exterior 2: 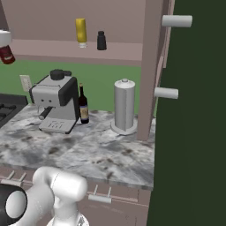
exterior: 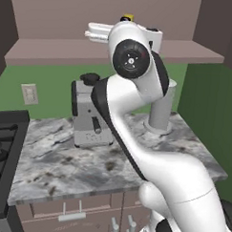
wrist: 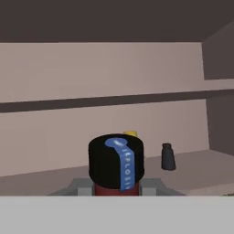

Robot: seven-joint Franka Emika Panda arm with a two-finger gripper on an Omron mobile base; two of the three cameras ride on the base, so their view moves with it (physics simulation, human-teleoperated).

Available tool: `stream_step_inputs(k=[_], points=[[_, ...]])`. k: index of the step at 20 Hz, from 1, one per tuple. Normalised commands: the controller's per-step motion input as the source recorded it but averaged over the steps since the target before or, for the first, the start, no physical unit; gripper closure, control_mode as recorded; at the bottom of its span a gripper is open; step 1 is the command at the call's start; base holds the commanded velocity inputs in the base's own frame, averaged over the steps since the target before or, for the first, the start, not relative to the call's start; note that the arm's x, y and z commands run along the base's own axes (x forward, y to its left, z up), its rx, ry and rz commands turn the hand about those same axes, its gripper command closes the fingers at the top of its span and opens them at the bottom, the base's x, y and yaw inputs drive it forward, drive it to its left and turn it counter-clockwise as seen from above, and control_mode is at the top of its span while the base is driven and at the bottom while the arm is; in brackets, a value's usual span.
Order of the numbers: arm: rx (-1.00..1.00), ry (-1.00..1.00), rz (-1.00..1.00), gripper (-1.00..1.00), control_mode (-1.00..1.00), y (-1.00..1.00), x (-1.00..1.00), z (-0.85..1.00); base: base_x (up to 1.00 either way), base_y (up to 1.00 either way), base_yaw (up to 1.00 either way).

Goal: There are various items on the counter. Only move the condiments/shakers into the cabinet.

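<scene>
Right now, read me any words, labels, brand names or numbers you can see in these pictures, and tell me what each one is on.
No text can be read with certainty.
Blue strip on the black cap of the red sauce bottle: pale letter-like marks, too blurred to read.
Pale label on the wine bottle: too small to read.
Coffee machine: no legible brand or marking.
Yellow bottle and black shaker: no lettering visible.
</scene>
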Motion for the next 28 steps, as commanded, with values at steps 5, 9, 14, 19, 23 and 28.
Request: stream_step_inputs(k=[5, 9, 14, 19, 23, 28], points=[[0.0, 0.0, 0.0, 1.0, -1.0, -0.05, 0.5, 0.08, 0.0, 0.0, 0.0], [0.0, 0.03, 0.0, 1.0, -1.0, -0.04, 0.61, 0.0, 0.0, 0.0, 0.0], [0.0, 0.09, 0.01, 1.0, -1.0, -0.11, 0.6, 0.0, 0.0, 0.0, 0.0], [0.0, 0.05, 0.01, 1.0, -1.0, -0.11, 0.55, 0.0, 0.0, 0.0, 0.0], [-0.03, 0.0, 0.0, 1.0, -1.0, -0.01, 0.47, -0.02, 0.0, 0.0, 0.0], [-0.07, 0.0, 0.0, 1.0, -1.0, 0.0, 0.46, -0.09, 0.0, 0.0, 0.0]])
